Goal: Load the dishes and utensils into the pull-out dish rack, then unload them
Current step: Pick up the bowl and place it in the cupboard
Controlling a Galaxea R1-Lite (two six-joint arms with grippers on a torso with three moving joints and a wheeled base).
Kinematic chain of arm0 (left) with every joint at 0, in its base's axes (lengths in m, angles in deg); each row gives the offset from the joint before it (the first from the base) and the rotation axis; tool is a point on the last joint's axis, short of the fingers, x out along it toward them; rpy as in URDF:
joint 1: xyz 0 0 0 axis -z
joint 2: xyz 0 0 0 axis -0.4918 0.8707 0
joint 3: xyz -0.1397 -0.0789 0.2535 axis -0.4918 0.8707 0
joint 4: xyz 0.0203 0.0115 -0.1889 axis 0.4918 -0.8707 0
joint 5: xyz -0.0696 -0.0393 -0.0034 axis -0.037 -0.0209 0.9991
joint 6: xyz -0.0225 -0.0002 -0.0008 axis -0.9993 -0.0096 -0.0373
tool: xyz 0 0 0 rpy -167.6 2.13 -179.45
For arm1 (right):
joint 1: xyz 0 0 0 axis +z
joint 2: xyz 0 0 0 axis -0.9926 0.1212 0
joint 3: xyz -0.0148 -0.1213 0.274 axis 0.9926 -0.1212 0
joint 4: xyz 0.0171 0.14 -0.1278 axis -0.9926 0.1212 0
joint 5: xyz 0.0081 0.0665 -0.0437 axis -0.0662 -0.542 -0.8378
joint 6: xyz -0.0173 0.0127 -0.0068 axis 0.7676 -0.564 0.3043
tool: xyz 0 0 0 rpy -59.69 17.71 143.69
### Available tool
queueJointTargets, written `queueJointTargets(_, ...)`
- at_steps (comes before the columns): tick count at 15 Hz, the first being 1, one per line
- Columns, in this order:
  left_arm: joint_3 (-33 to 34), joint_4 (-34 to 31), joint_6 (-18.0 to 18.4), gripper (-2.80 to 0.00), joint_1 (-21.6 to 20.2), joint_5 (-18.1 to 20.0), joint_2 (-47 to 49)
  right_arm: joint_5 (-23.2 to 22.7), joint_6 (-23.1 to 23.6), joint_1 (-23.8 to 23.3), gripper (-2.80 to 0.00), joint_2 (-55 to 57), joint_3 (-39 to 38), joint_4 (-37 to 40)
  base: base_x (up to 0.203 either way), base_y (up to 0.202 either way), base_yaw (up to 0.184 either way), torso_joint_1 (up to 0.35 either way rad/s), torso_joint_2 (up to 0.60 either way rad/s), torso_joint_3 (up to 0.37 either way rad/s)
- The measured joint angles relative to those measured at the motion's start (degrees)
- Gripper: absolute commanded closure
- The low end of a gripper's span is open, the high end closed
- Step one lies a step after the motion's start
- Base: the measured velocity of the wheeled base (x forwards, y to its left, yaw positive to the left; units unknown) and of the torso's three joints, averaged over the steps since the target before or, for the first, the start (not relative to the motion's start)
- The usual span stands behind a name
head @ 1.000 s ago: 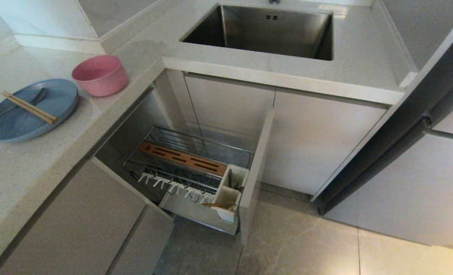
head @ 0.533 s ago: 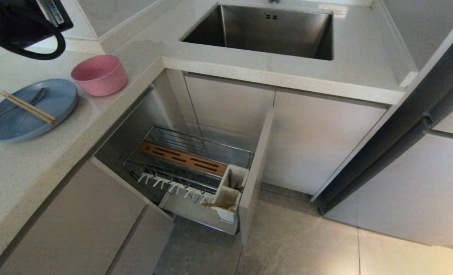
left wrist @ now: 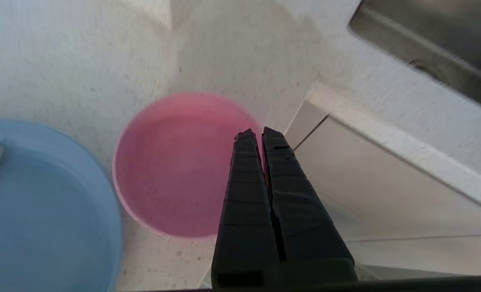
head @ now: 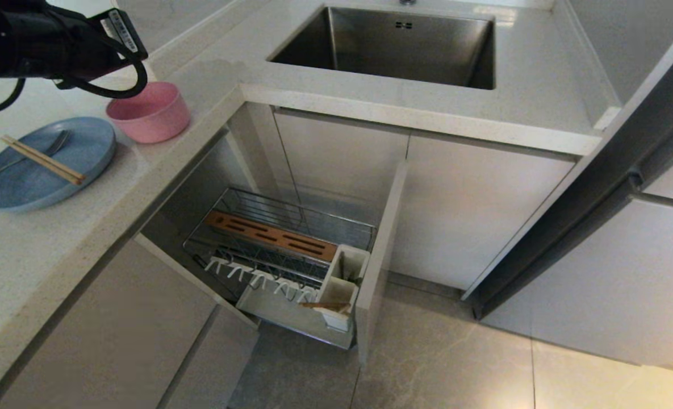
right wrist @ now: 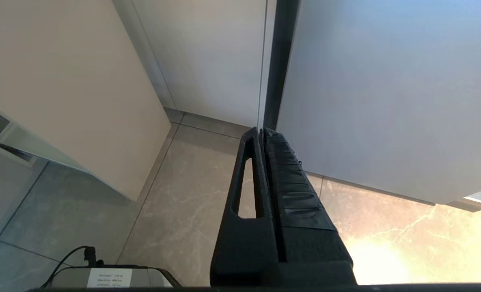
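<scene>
Two dishes sit on the pale speckled stone desk [head: 58, 244]: one round flat light-blue plate [head: 44, 165] and, just beside it, one smaller pink round bowl [head: 150, 112]. Across the plate lie one pair of light wooden chopsticks [head: 43, 159] and one slim silver metal utensil [head: 21, 161]. One pull-out chrome wire dish rack [head: 282, 258] stands open below the desk edge, with one slotted brown wooden strip [head: 271, 235], one row of white plastic prongs [head: 259, 279] and one white utensil cup [head: 342, 287]. One steel sink [head: 390, 45] sits farther back. The left gripper [left wrist: 260, 134] hangs above the bowl's rim, fingers [left wrist: 246, 182] pressed together, holding nothing. The right gripper [right wrist: 260, 132] points at the grey tiled floor [right wrist: 183, 211], fingers likewise pressed together.
</scene>
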Motion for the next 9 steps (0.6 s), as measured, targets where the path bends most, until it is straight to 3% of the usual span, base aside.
queueJointTargets(1,0.1,-1.0,-0.1,0.00,0.1,-0.2,0.2,0.0,0.0,0.0,0.00,0.0,0.0,0.0,0.000,0.000,0.000,0.000,0.00,0.000)
queueJointTargets(2,0.1,-1.4,-0.1,-2.80,0.2,-0.4,0.4,0.0,0.0,0.0,0.00,0.0,0.0,0.0,0.000,0.000,0.000,0.000,0.00,0.000)
queueJointTargets(9,0.5,-1.5,-0.2,-2.80,0.2,-0.6,1.2,0.0,0.0,0.0,0.00,0.0,0.0,0.0,0.000,0.000,0.000,0.000,0.00,0.000)
